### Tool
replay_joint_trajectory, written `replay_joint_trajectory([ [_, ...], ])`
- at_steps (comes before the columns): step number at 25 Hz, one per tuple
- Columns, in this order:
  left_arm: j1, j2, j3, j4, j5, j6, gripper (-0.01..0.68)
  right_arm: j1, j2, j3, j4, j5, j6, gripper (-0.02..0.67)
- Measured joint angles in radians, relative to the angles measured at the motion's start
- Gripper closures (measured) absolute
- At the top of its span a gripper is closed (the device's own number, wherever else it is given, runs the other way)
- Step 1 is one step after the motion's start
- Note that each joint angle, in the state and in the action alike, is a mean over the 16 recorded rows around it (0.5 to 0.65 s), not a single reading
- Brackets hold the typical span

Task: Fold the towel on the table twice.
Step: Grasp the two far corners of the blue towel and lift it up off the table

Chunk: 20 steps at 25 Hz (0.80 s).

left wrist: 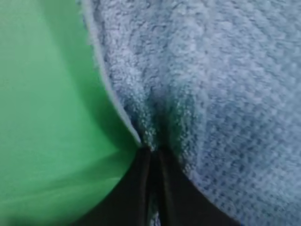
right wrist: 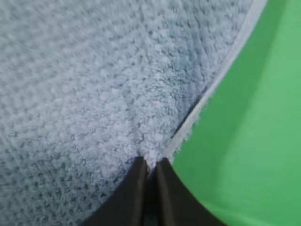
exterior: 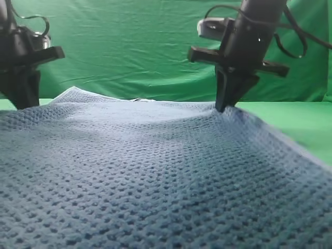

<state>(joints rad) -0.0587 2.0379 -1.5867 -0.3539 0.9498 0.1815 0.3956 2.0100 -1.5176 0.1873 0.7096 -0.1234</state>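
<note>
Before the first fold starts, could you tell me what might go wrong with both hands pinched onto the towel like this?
1. The right hand grips the towel right at its pale hem; so little cloth might slip out when lifted.
2. The left hand also bites near the edge, bunching the cloth, which could leave a crooked fold.
3. Most of the towel lies flat on the table; uneven lifting could drag it askew.

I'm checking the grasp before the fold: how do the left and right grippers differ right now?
The left gripper pinches the towel with its hem to its left; the right gripper has the hem to its right. In the high view, the right one shows whole, the left is partly cut off. Both are shut on towel edge.
</note>
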Motion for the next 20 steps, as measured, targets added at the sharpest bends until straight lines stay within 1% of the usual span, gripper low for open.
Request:
replay_joint_trajectory([
  [6, -0.004, -0.002, -0.328, 0.0, 0.143, -0.018, 0.673, 0.0, -0.047, -0.228, -0.091, 0.039, 0.012, 0.649],
  [12, -0.006, -0.02, -0.631, -0.002, 0.175, -0.034, 0.673, -0.021, -0.076, -0.485, -0.174, 0.031, 0.027, 0.649],
  [16, -0.006, -0.021, -0.754, -0.005, 0.17, -0.038, 0.673, -0.051, -0.077, -0.602, -0.21, 0.044, 0.034, 0.649],
  [20, -0.006, -0.02, -0.808, -0.01, 0.164, -0.039, 0.673, -0.085, -0.071, -0.661, -0.223, 0.083, 0.039, 0.649],
])
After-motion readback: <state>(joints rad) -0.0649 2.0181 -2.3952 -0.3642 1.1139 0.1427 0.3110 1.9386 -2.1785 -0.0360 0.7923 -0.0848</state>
